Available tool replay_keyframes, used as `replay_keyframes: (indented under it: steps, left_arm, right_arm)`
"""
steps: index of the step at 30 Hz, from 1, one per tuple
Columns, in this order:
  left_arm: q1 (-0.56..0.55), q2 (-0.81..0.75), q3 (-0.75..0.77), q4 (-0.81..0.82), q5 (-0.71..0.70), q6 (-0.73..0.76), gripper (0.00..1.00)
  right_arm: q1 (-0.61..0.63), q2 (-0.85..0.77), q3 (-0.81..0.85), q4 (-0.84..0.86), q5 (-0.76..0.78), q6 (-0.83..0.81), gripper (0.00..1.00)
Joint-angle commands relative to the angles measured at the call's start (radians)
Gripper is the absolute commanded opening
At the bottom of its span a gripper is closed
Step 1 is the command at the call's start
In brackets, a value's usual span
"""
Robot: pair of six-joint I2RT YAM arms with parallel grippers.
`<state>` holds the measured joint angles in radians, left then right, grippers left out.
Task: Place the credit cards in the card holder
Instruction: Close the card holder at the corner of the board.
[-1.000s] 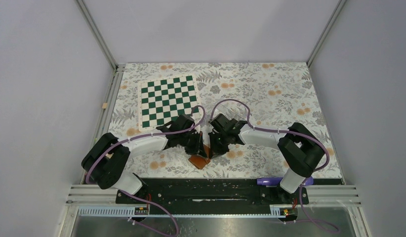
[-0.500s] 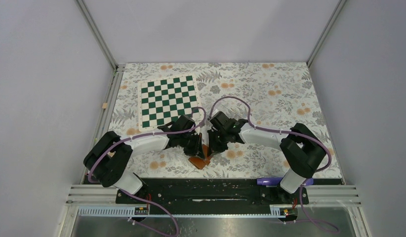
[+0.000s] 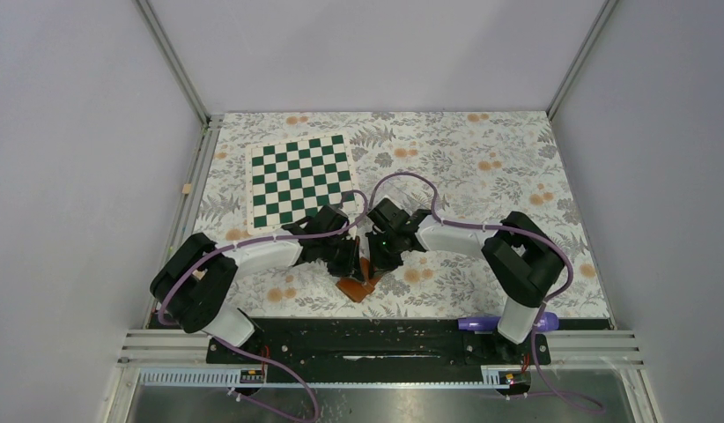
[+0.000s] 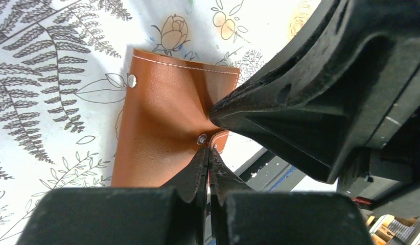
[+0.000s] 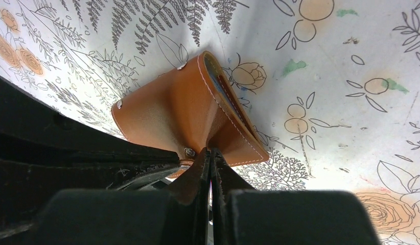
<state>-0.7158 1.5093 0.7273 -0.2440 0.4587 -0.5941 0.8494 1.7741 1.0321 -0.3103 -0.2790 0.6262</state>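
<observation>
tan-brown leather card holder (image 4: 162,122) with white stitching and silver snaps (image 4: 131,79), white tablecloth (image 3: 499,167) with grey ferns and orange flowers, green-and-white chessboard (image 3: 299,176), purple cables (image 3: 405,175)

I work over a table (image 3: 517,150) covered in a white print of grey ferns and orange blossoms, filling the middle of the top view. A green-and-white chequered mat (image 3: 300,179) lies at its upper left. Plain pale grey walls (image 3: 376,53) enclose three sides, with aluminium posts (image 3: 172,60) at the far corners. The light is soft and even.

Chessboard (image 3: 300,180), floral cloth (image 3: 482,159), perhaps purple pen (image 3: 482,323)
</observation>
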Motion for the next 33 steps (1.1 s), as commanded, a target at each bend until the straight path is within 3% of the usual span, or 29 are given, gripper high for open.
replay_keyframes:
  steps: [1, 22, 33]
  left_arm:
    - [0.003, 0.013, 0.045, 0.027, -0.048, 0.017, 0.0]
    - [0.006, 0.019, 0.035, 0.054, -0.073, 0.014, 0.0]
    - [0.01, 0.002, 0.022, 0.048, -0.103, 0.02, 0.0]
  right_arm:
    - [-0.004, 0.026, 0.024, -0.02, 0.009, -0.017, 0.03]
    - [-0.003, 0.014, 0.014, -0.021, 0.01, -0.016, 0.03]
    - [-0.003, -0.092, -0.035, 0.011, -0.007, -0.017, 0.03]
